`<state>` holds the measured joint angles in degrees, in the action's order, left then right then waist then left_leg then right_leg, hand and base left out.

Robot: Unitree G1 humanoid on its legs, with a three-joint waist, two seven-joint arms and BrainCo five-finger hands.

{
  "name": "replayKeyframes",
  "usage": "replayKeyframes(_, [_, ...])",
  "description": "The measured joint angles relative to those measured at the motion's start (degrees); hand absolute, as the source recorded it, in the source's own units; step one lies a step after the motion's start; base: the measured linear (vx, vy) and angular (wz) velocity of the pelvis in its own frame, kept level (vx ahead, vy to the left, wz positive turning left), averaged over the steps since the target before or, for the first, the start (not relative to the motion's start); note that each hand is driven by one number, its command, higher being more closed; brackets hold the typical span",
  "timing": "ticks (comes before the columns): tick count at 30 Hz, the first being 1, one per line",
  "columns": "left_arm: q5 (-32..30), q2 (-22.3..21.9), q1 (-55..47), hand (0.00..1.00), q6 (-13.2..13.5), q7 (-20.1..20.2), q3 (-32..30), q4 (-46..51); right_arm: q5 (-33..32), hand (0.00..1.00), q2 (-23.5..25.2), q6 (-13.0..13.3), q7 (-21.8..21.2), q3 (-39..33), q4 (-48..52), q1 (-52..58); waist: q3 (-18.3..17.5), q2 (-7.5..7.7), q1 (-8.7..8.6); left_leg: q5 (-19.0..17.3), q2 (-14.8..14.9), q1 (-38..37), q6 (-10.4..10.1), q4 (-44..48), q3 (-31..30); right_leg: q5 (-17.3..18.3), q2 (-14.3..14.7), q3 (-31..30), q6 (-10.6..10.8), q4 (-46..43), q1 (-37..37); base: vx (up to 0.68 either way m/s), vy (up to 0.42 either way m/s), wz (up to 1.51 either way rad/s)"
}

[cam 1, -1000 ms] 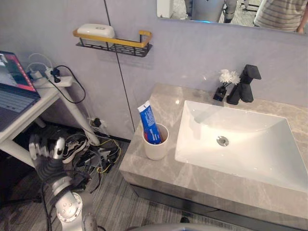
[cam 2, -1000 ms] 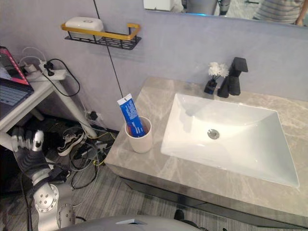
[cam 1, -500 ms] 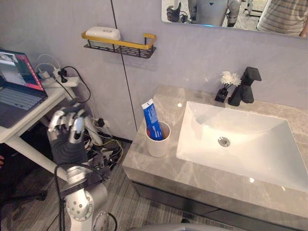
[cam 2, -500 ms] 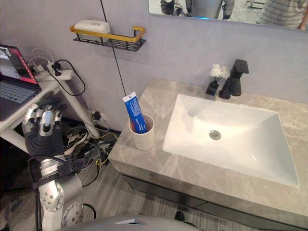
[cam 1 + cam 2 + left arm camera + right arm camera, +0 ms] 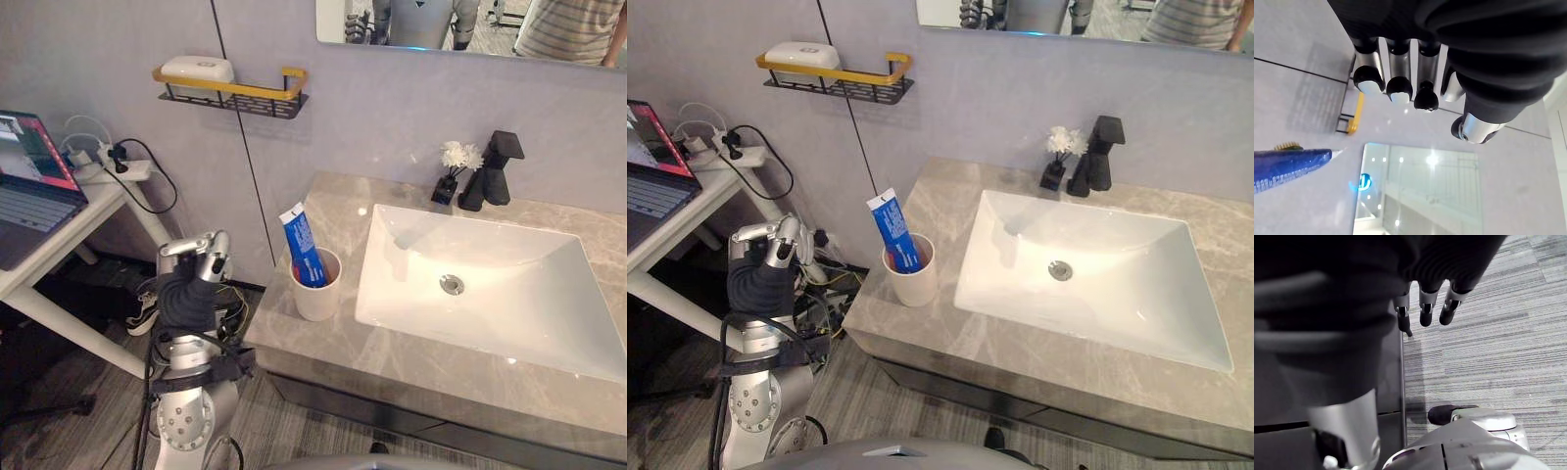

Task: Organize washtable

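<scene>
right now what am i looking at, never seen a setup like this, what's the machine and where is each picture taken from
It is a humanoid robot meant to tidy a washstand. Two pictures come from cameras in its head, looking down. The other two come from cameras on its wrists, each looking along its own hand.

On the marble counter stands a white cup with a blue toothpaste tube upright in it, beside a white sink basin. At the back are a black tap and a small vase of white flowers.

The left hand is up beside the counter, fingers relaxed, holding nothing. The right hand hangs over the floor, also empty.
</scene>
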<state>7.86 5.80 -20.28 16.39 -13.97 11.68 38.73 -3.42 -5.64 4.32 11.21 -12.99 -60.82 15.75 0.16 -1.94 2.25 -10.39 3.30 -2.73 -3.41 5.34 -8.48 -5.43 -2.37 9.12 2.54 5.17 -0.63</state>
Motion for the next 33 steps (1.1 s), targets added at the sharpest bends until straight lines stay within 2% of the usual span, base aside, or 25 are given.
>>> replayKeyframes(7, [-0.48,1.44,-0.21,1.0,-0.32,0.99,2.02,-0.55,0.0,0.0,-0.33,0.07,0.02,-0.01,-0.63,-0.34,-0.29,-0.42,-0.07,0.06,-0.01,0.24,-0.08,0.08,-1.36,0.12,-0.03,1.17,-0.12,0.0,0.37,0.0,-0.007,0.08])
replayKeyframes(20, [-0.46,2.32,-1.59,1.0,-0.51,2.23,5.29,-3.4,0.01,0.0,-0.36,0.1,0.16,0.31,-0.66,-0.37,-0.24,-0.27,-0.09,0.08,-0.02,0.51,-0.11,0.09,-2.23,0.29,-0.08,2.1,-0.14,0.0,0.56,0.0,-0.002,0.04])
replayKeyframes(29, [-0.4,4.1,-2.45,1.0,-1.18,3.97,10.4,-9.21,0.02,0.0,-0.38,0.09,0.38,0.66,-0.69,-0.41,-0.19,-0.06,-0.14,0.1,0.01,0.36,-0.12,-0.15,-2.79,0.45,-0.11,2.74,-0.08,0.01,0.77,0.0,-0.002,0.03])
replayKeyframes(33, [-1.19,6.3,-2.35,1.0,-1.67,4.91,13.61,-12.54,0.04,0.0,-0.57,0.11,0.73,1.54,-0.65,-0.56,-0.2,-0.03,-0.35,0.18,0.04,0.12,-0.11,-0.44,-2.94,0.44,-0.13,2.9,-0.08,0.02,0.83,0.0,0.0,0.0])
